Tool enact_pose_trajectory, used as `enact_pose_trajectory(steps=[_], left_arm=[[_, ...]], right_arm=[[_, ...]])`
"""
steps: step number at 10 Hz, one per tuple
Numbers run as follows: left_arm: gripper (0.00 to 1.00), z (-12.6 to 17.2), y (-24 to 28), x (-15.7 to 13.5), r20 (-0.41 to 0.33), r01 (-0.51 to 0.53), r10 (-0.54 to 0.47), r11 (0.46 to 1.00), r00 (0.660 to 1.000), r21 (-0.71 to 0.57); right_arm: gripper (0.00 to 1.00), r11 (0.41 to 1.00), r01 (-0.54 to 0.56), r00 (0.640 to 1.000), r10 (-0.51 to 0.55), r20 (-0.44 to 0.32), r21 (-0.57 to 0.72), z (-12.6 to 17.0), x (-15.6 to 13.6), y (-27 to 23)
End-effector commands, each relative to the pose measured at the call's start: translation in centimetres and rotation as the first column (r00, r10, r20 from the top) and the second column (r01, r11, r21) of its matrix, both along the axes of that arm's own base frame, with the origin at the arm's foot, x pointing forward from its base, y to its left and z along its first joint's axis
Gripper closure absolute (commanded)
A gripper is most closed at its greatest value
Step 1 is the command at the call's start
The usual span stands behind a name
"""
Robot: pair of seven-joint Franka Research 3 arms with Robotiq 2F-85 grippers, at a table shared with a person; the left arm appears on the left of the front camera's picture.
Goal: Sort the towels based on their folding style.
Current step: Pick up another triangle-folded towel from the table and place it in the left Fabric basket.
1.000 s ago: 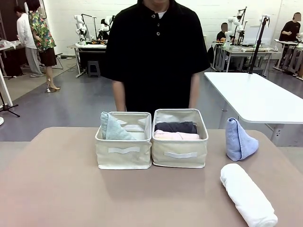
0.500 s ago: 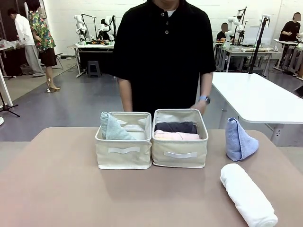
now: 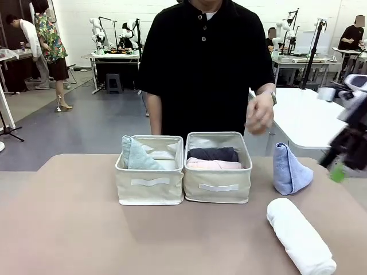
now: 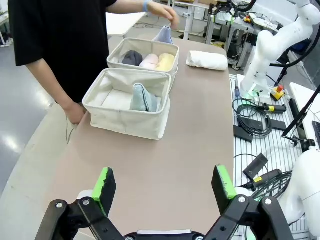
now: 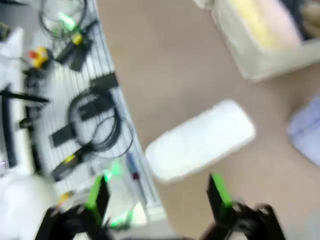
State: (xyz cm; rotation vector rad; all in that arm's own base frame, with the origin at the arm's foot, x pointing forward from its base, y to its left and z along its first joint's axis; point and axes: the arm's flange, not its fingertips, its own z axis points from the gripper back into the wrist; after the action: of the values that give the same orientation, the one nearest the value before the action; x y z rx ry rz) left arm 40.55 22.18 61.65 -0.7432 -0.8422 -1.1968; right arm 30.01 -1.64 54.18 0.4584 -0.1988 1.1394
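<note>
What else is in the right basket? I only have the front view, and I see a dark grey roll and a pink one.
Observer: A yellow roll lies beside the pink roll; the left wrist view shows it.
Operator: Is the robot holding anything on its left?
Observer: No, the left hand is open, with nothing between its fingers.
Operator: And the other one? It's a blur here.
Observer: The right hand is open too, with the white roll just beyond its fingers.

Just ahead of our black, green-padded right hand (image 5: 157, 182) we see a white towel (image 5: 200, 140); beyond it a pale blue towel (image 5: 306, 127), yellow towel (image 5: 255, 20), pink towel (image 5: 278, 17), beige basket (image 5: 260, 57), tan surface (image 5: 170, 65).
</note>
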Motion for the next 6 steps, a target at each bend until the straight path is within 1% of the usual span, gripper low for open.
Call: enact_pose_trajectory(steps=[1,2,3,4,6], left_arm=[[0.0,-0.1,-0.3,-0.3,0.003,-0.015,0.015,1.0,1.0,0.011],[0.0,-0.1,-0.3,-0.3,0.003,-0.015,0.015,1.0,1.0,0.011],[0.0,-0.1,-0.3,-0.3,0.003,-0.015,0.015,1.0,1.0,0.011],[0.0,-0.1,-0.3,-0.3,0.003,-0.015,0.015,1.0,1.0,0.011],[0.0,-0.1,-0.3,-0.3,0.003,-0.015,0.015,1.0,1.0,0.011]], right_arm=[[0.0,0.989,0.134,0.991,-0.133,-0.011,0.061,6.7,-8.4,-13.5],[0.0,0.965,0.166,0.986,-0.168,-0.01,0.204,8.1,-12.0,-18.7],[0.0,0.94,0.166,0.986,-0.166,-0.027,0.299,8.1,-13.3,-20.8],[0.0,0.927,0.172,0.985,-0.173,-0.028,0.334,7.7,-13.4,-21.7],[0.0,0.91,0.17,0.985,-0.165,-0.046,0.378,7.2,-11.8,-22.0]])
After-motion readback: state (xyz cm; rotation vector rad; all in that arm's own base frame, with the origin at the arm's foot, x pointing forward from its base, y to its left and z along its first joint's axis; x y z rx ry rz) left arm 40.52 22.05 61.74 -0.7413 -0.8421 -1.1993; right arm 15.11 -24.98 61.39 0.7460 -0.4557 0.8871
